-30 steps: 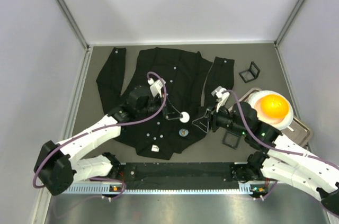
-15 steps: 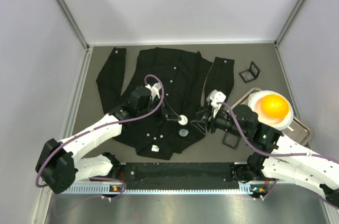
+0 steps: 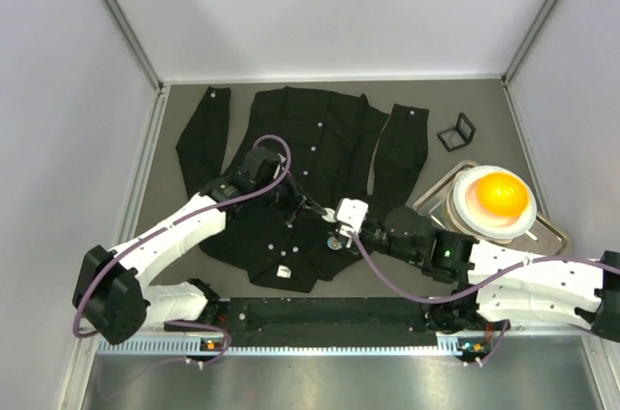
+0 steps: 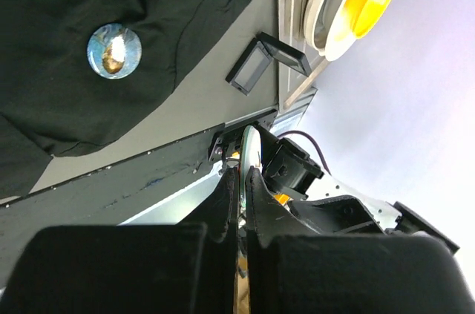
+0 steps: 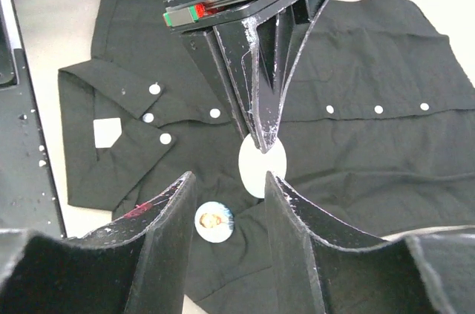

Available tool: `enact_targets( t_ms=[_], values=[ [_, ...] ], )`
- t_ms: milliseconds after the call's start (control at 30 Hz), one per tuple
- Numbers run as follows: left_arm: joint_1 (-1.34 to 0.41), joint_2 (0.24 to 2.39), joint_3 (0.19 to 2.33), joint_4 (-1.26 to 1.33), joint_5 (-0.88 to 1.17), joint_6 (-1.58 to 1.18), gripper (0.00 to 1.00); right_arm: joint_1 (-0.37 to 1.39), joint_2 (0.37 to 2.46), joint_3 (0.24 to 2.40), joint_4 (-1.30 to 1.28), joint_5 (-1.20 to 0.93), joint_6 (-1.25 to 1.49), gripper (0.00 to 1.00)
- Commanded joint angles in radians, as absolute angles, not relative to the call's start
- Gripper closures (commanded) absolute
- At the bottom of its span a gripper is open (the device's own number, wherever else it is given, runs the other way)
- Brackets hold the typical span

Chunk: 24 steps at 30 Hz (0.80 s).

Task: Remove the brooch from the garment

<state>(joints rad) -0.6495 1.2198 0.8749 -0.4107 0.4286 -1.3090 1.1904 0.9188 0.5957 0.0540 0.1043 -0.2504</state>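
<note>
The black shirt [image 3: 310, 139] lies spread flat on the table, with white buttons and a white tag [image 3: 284, 271] near the collar. A round blue brooch [image 3: 334, 243] sits on the cloth near the collar end; it also shows in the left wrist view [image 4: 113, 51] and the right wrist view [image 5: 213, 221]. My left gripper [image 3: 318, 210] is shut on a thin white disc [image 5: 262, 165], held just above the shirt and seen edge-on in its own view [image 4: 249, 154]. My right gripper [image 5: 230, 178] is open over the collar end, its fingers either side of the brooch and the disc.
A yellow bowl [image 3: 499, 195] stands on a white plate in a metal tray [image 3: 552, 236] at the right. A small black frame [image 3: 456, 132] lies at the back right, and another [image 4: 256, 65] lies beside the tray. Grey walls close in three sides.
My right arm has swung left from beside the tray to over the shirt's collar end, facing the left gripper. The left gripper, with the white disc, has shifted slightly back and left.
</note>
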Motion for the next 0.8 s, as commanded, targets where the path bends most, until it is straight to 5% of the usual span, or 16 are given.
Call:
enact_targets(
  t_ms=[0,767],
  values=[
    [-0.629,1.193,0.897,-0.454,0.439,-1.361,1.00,1.212,0.930,0.601,0.132,0.150,-0.321,0.58],
    [-0.614,1.175,0.897,-0.442,0.486,-1.439,1.00,1.252,1.065,0.612,0.262,0.291,-0.425,0.68]
  ],
)
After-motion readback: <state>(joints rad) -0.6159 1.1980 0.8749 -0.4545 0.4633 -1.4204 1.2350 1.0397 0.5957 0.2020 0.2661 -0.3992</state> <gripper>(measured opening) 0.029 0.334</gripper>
